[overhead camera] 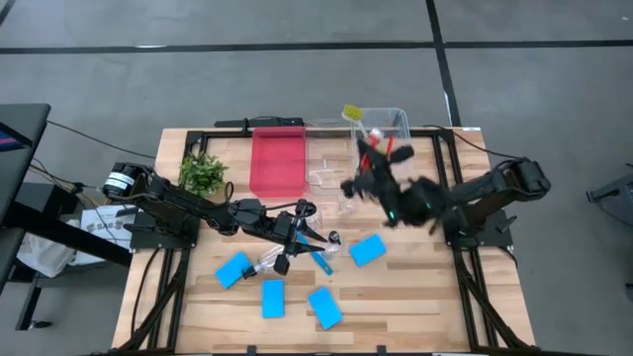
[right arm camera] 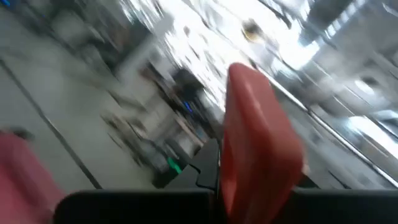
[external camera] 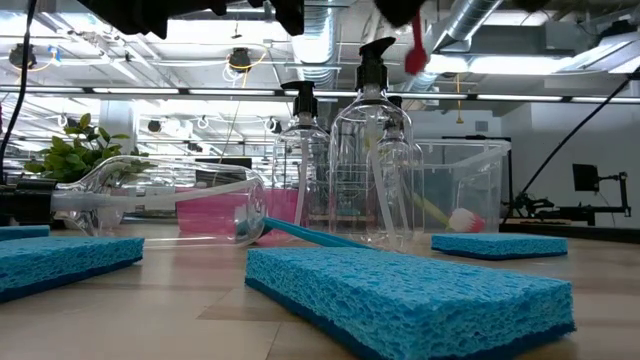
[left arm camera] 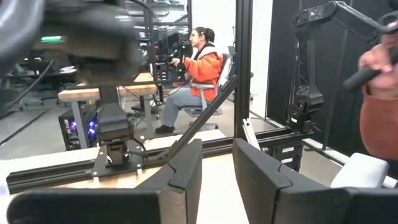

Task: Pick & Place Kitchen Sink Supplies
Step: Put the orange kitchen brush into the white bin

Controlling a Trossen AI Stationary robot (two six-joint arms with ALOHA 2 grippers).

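Overhead, right hand (overhead camera: 374, 156) clamps red brush (overhead camera: 386, 153).

I see a red tray (overhead camera: 277, 161) mid-back on the wooden surface (overhead camera: 415, 287), green plant (overhead camera: 203, 174) beside it, clear bin (overhead camera: 392, 123) at back edge, seated person (left arm camera: 194, 74) beyond.

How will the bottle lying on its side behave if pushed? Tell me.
Probably rolls: the bottle lies on its rounded side. It looks empty, so it is likely light. Its smooth clear wall may slip in a grip.
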